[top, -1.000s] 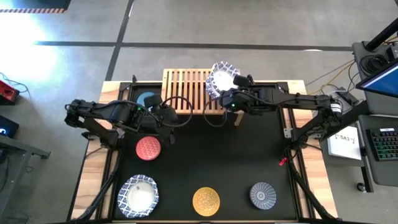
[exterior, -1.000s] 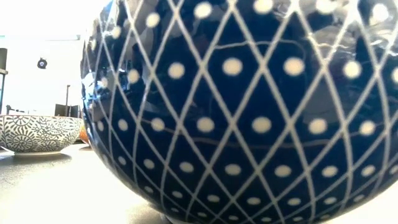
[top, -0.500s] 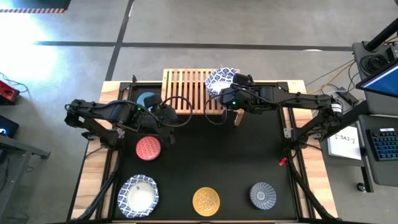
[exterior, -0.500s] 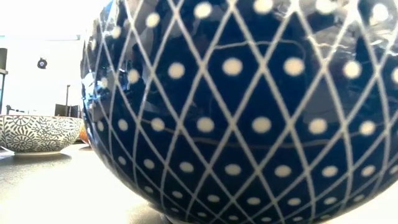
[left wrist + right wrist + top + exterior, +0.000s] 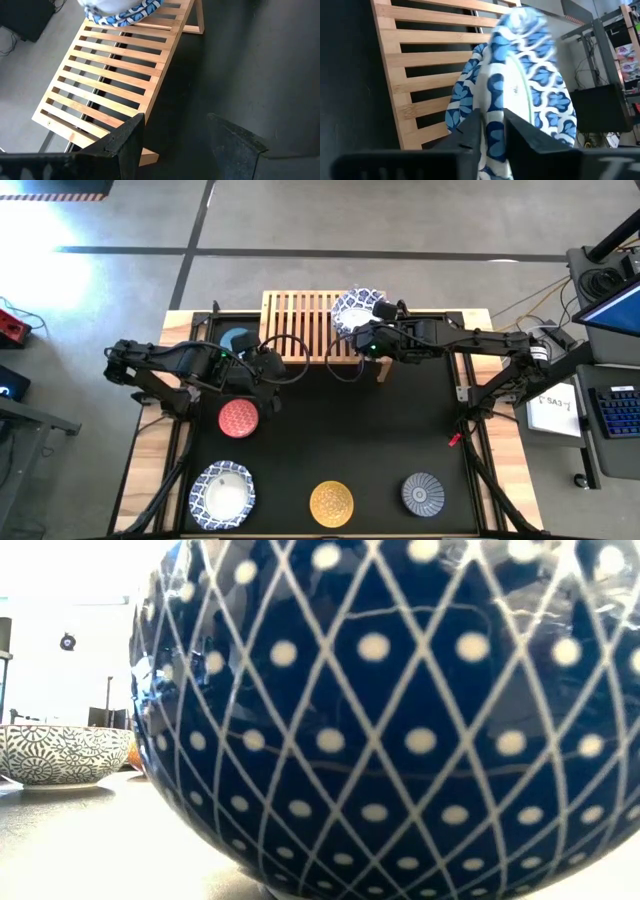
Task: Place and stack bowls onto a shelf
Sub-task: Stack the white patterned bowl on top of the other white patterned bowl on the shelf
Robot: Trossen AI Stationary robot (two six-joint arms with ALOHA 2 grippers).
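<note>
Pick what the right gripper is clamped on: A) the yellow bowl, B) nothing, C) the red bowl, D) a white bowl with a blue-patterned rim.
D: the right gripper pinches the rim of the blue-patterned white bowl over the slatted shelf.

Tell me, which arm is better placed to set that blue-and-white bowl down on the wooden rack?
The right arm. Its fingers already pinch the bowl's rim over the shelf's right end. The left gripper hangs open and empty near the other end.
</note>
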